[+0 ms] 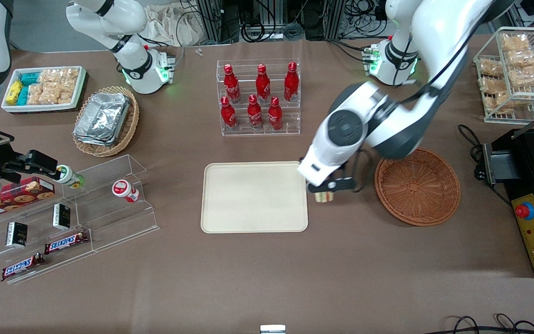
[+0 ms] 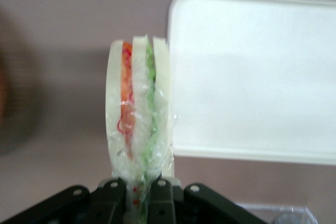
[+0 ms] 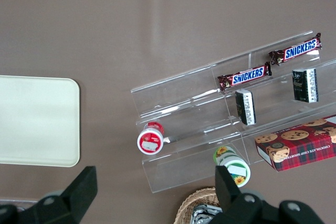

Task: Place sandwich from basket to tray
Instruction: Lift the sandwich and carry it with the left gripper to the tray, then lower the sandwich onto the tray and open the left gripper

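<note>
The gripper (image 1: 326, 188) hangs between the tray (image 1: 254, 197) and the basket (image 1: 417, 186), just beside the tray's edge that faces the basket, and it is pinching the sandwich (image 1: 323, 196). In the front view the sandwich shows as a small pale block directly under the black fingers, a little nearer the camera than they are, off the tray's rim and well clear of the basket.

In the wrist view the sandwich (image 2: 139, 114) stands on edge straight out from the gripper (image 2: 137, 195). The two fingers (image 2: 110, 198) press on its narrow end from either side, and clear wrap crinkles around it. Three pale bread slices show, with orange-red filling in one gap and green in the other. The tray (image 2: 252, 77) lies just beside the sandwich, its rounded corner close to the bread's tip; brown tablecloth (image 2: 63, 35) shows under the sandwich itself.

The basket is bare wicker inside.
</note>
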Robot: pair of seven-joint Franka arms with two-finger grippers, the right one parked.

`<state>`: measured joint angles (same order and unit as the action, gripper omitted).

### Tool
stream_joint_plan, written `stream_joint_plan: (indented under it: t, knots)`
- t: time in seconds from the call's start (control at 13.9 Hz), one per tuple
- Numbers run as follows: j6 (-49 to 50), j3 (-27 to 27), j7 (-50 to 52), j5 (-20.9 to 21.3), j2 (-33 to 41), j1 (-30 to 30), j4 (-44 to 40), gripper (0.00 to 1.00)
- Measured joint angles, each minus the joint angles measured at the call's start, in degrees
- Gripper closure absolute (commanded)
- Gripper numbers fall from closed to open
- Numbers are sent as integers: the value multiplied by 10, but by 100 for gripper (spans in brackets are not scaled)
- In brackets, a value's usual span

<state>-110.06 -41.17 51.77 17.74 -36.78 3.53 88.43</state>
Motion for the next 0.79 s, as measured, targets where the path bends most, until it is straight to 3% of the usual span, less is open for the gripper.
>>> stream_joint_plan:
  t: [0.14, 0.43, 0.51, 0.58, 0.65, 0.79]
  knots:
    - [-52, 0, 23, 36, -66, 19, -4, 100]
    - [-90, 0, 24, 81, -114, 24, -10, 100]
    - [-94, 0, 24, 90, -120, 26, -10, 70]
    - [-95, 0, 24, 92, -123, 27, -11, 10]
    - [-95, 0, 24, 93, -124, 29, -13, 0]
    - [-95, 0, 24, 100, -124, 31, -14, 0]
